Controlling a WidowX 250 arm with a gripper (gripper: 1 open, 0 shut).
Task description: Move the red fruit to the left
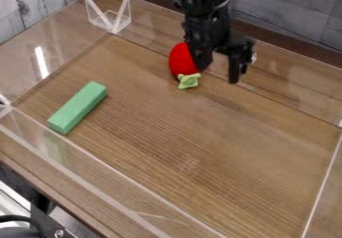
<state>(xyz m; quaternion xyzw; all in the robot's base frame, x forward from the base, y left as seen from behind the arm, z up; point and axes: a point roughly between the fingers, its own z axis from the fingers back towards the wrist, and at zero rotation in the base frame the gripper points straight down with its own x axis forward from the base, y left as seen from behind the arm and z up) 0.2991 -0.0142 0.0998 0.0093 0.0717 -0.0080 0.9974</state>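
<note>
The red fruit [182, 60] is a small bright-red toy strawberry with a pale yellow-green leafy cap [190, 80]. It lies on the wooden table at the back centre. My gripper [219, 62] hangs just to the right of it, black fingers apart and pointing down, with nothing between them. One finger [206, 54] stands close beside the fruit's right side; the other finger [237, 64] is further right. The fruit lies on the table outside the fingers.
A long flat green block [78, 106] lies at the left of the table. Clear acrylic walls [80, 172] ring the wooden surface, with a clear corner piece [107, 17] at the back left.
</note>
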